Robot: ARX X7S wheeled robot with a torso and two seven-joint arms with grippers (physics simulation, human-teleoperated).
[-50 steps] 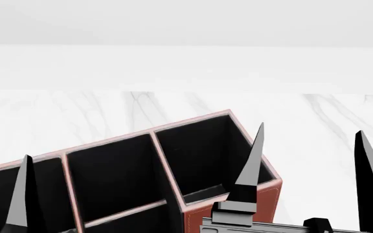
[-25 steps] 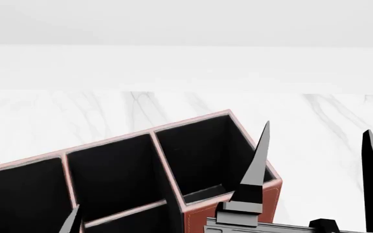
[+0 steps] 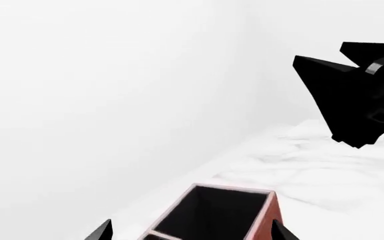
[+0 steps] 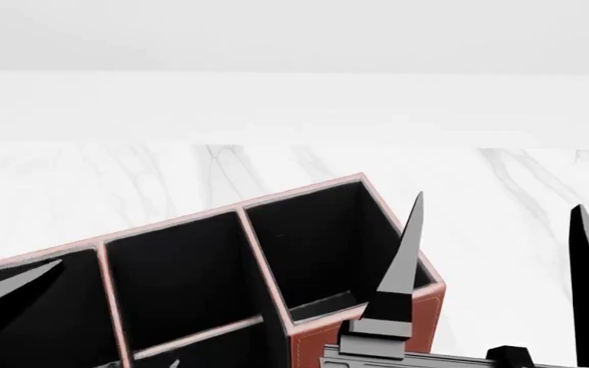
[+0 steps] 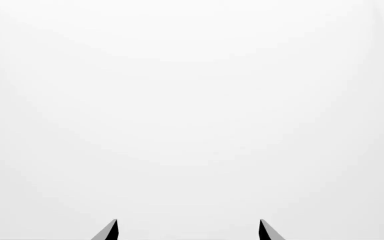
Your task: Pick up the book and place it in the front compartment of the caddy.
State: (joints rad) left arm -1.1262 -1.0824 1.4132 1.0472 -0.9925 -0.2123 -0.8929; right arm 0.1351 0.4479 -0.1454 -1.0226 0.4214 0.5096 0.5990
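The white marbled worktop (image 4: 540,199) carries the caddy (image 4: 417,318), a stiff reddish-brown box with pale rims and black compartments that should stay put when something is lowered into it. The right gripper (image 4: 499,253) stands beside its near corner with fingers spread wide and nothing between them, and the left gripper (image 3: 188,231) hangs over the caddy, likewise spread and empty. The book shows in no view; as a thin, light, rigid slab it would best be pinched across its flat covers.
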